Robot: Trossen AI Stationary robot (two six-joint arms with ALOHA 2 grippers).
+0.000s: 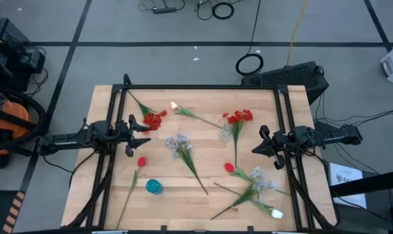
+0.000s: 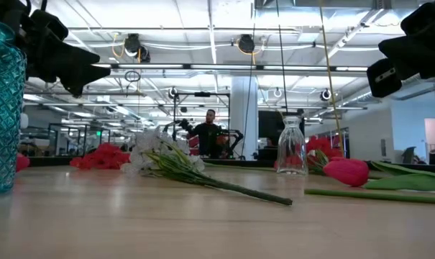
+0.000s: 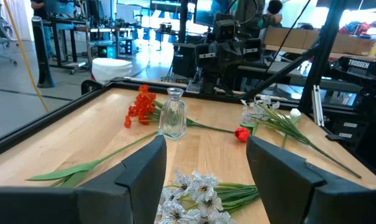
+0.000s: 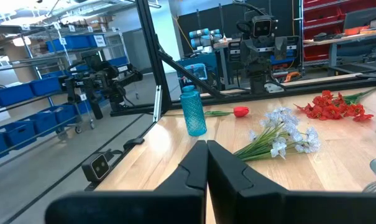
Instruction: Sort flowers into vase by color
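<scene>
People [image 2: 210, 133] only in low and left wrist views

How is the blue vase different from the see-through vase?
The blue vase is teal and tall-sided; the clear vase is colourless, with a narrow neck. The blue vase stands by a red tulip, the clear vase by a red blossom cluster. Both stand upright with no flowers in them.

Red, white and pale-blue flowers [image 1: 181, 147] lying scattered flat on table [image 1: 202, 195], none in vases
</scene>
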